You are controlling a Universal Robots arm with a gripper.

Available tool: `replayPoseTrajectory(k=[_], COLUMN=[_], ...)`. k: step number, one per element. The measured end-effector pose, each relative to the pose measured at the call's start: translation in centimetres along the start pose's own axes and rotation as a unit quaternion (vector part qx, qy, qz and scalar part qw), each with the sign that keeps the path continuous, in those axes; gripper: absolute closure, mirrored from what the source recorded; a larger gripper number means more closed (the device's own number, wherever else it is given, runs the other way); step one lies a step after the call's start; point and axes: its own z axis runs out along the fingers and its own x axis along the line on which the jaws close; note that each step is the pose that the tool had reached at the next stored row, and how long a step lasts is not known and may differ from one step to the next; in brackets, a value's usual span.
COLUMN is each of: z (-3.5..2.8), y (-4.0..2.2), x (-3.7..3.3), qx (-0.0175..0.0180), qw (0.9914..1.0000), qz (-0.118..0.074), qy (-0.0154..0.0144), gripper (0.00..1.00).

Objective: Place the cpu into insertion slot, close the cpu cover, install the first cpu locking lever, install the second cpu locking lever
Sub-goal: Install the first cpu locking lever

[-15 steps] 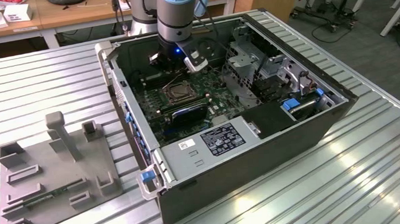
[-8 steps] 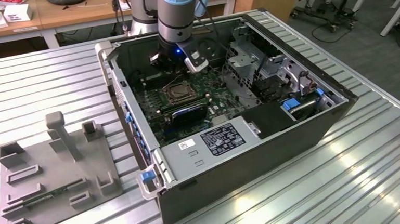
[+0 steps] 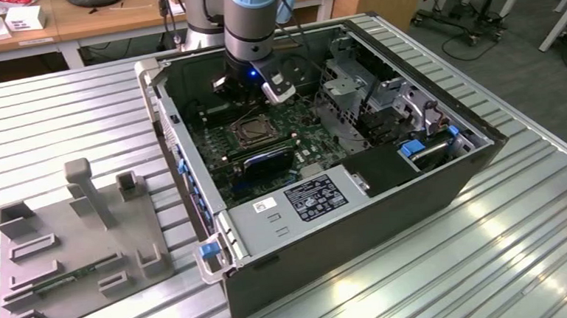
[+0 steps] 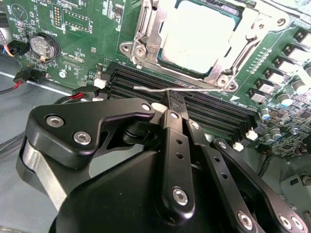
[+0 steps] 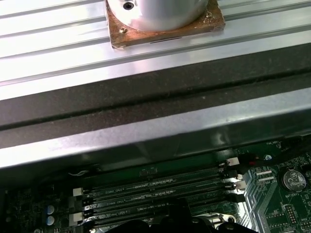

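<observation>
The cpu (image 4: 194, 34) lies flat in the insertion slot (image 3: 253, 131), its pale metal face showing through the window of the cpu cover (image 4: 146, 34), which is down over it. A thin silver locking lever (image 4: 199, 89) runs along the socket's edge beside the memory slots. In the second wrist view my black gripper (image 4: 171, 99) is shut, with its tips against the middle of that lever. The rod is not pinched between them. In the exterior view the gripper (image 3: 240, 95) hangs inside the open computer case, just behind the socket.
Long black memory slots (image 4: 218, 114) lie under the fingers, with a coin battery (image 4: 43, 46) nearby. Case walls (image 3: 366, 220) and a drive cage (image 3: 359, 95) close in the board. A grey fixture plate (image 3: 72, 246) with holders sits on the ribbed table at the exterior view's left.
</observation>
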Motion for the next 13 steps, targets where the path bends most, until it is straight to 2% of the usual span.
replayPoseTrajectory(k=[13], z=[0.15], y=[-0.14], x=[-0.05], qx=[0.0001], qw=[1.0], qz=[0.0], qy=[0.0], gripper=[0.9])
